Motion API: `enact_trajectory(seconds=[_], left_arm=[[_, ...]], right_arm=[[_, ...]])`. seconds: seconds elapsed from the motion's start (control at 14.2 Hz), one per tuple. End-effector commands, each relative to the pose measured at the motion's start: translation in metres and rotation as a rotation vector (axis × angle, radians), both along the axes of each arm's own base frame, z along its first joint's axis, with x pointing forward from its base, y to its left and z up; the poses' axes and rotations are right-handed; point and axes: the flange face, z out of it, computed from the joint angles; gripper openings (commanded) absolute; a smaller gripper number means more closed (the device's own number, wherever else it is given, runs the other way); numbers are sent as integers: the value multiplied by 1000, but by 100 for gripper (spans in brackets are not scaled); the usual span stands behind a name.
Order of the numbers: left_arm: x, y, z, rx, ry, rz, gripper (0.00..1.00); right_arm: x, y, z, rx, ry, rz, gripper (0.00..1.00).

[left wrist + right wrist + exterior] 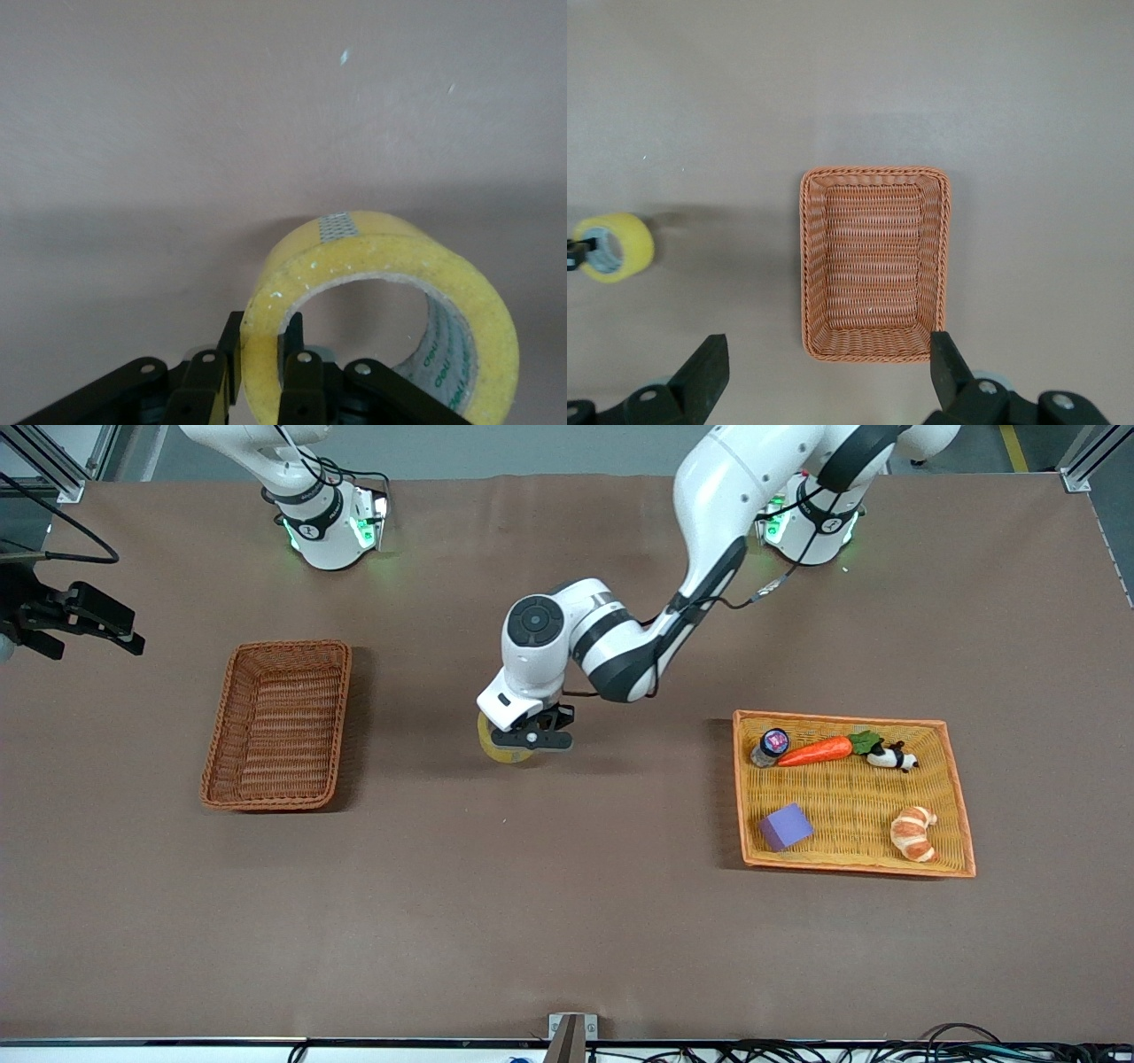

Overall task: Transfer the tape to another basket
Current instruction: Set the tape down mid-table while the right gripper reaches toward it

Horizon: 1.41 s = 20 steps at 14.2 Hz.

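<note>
Left end effector clamps wall of tape roll, over counter between wicker basket and yellow tray. Right end effector wide open, holds nothing, above wicker basket.

We're seeing the tape mostly covered by the left gripper at front view center. We're losing the right gripper to the upper left edge. Label on the small jar is too small to read.
</note>
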Motion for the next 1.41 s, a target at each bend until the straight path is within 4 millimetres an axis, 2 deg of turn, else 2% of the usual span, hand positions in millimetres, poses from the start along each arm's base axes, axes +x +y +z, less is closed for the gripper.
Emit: enact_trajectory(seconds=[0.0, 0.07, 0.14, 0.21, 0.28, 0.42, 0.49, 0.56, 0.63, 0.77, 0.91, 1.06, 1.13, 1.27, 1.34], left_arm=[[6, -8, -10, -19, -23, 43, 1], [4, -9, -11, -19, -25, 42, 8], [4, -9, -11, -20, -24, 46, 33], [5, -9, -13, -16, -24, 44, 63], [4, -9, -13, -16, -24, 41, 100], [5, -9, 3, -16, -32, 43, 100], [11, -3, 30, -6, -40, 51, 100], [28, 16, 61, 23, -49, 76, 100], [53, 49, 104, 52, -69, 118, 100], [86, 108, 177, 70, -87, 211, 100], [108, 170, 232, 107, -80, 291, 100], [127, 228, 277, 109, -92, 332, 100], [132, 255, 292, 124, -88, 343, 100], [144, 311, 326, 128, -104, 347, 100], [148, 333, 338, 127, -109, 338, 100]], right_arm=[[0, 0, 2, 20, 5, 10, 100], [0, 0, 1, 20, 7, 10, 100], [0, 0, 1, 20, 7, 10, 100], [-1, 0, 1, 20, 11, 9, 100], [-1, 0, 1, 20, 13, 9, 100], [-1, 0, 1, 20, 13, 9, 100], [-1, 1, 1, 20, 13, 8, 100], [-1, 6, 1, 22, 14, 11, 100], [-2, 15, 1, 23, 15, 25, 100], [-5, 53, -5, 21, 42, 73, 100], [-5, 79, -13, 17, 53, 77, 100], [6, 107, -40, 11, 89, 115, 100], [10, 124, -54, 8, 104, 140, 100], [8, 155, -87, -6, 123, 94, 100], [5, 173, -109, -13, 127, 81, 100]])
